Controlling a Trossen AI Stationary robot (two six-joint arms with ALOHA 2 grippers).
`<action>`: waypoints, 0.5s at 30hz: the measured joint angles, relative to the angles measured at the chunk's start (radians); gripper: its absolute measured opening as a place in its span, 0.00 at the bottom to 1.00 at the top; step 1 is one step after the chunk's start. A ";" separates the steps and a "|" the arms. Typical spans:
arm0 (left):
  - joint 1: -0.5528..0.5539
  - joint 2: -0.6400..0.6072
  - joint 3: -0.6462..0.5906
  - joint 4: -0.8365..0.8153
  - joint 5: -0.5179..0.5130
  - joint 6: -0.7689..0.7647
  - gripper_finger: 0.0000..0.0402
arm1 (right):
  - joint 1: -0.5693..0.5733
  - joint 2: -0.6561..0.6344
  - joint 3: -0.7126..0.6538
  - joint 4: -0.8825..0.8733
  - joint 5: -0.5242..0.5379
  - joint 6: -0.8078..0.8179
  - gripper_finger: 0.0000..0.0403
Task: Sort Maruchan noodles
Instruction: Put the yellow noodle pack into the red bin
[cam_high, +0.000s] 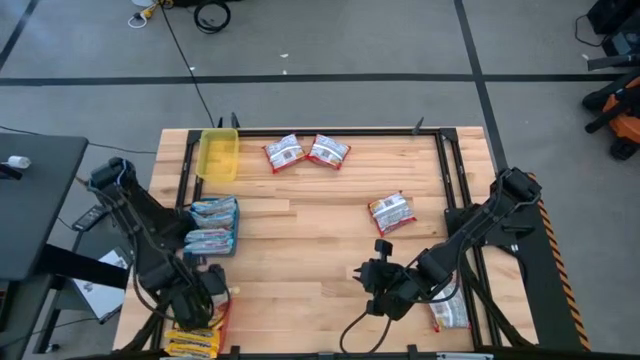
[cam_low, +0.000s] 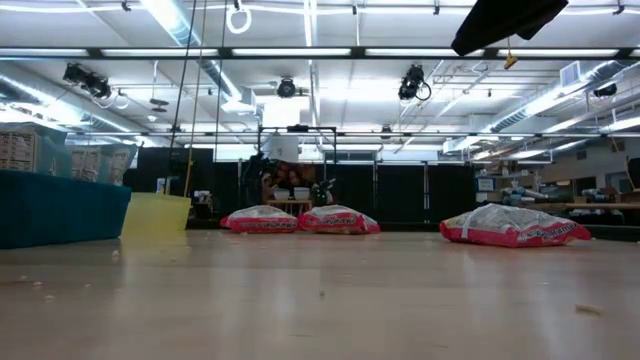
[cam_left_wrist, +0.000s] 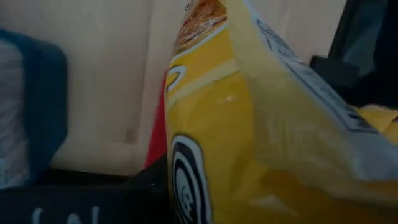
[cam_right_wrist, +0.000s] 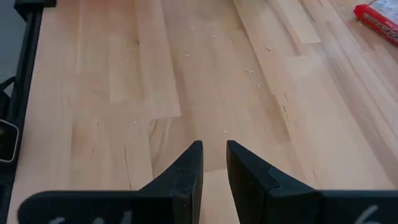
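Observation:
My left gripper (cam_high: 200, 300) is at the table's near left corner, pointing down, shut on a yellow noodle packet (cam_left_wrist: 249, 124) that fills its wrist view. It hangs over more yellow packets (cam_high: 195, 343) in a red tray (cam_high: 226, 312). Blue-white packets (cam_high: 212, 225) lie in a blue tray. Three red-and-white packets (cam_high: 284, 153) (cam_high: 328, 151) (cam_high: 391, 213) lie flat on the wood. My right gripper (cam_right_wrist: 214, 149) hovers near the front middle (cam_high: 368, 280), its fingers a narrow gap apart with nothing between them. My left gripper holds the yellow packet (cam_left_wrist: 205, 186) from above. The packet itself covers the fingers in the wrist view, and the gripper covers it in the high view, so the part held does not show. The packet stands steeply before the camera, above the red tray's edge (cam_left_wrist: 157, 143).
An empty yellow tray (cam_high: 218, 155) stands at the far left. Another red-and-white packet (cam_high: 450, 315) lies under the right arm at the near right. A black frame (cam_high: 445, 160) borders the table. Bare wood (cam_high: 300, 260) lies between the arms.

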 joint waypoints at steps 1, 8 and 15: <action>-0.007 0.011 0.000 0.002 0.010 0.010 0.36 | -0.003 0.000 0.000 0.000 -0.002 0.000 0.19; -0.045 0.079 0.000 -0.049 0.084 0.017 0.35 | -0.021 0.000 0.000 0.003 -0.002 -0.001 0.19; -0.059 0.111 -0.015 -0.041 0.141 0.024 0.35 | -0.025 0.000 0.000 0.003 -0.008 0.000 0.19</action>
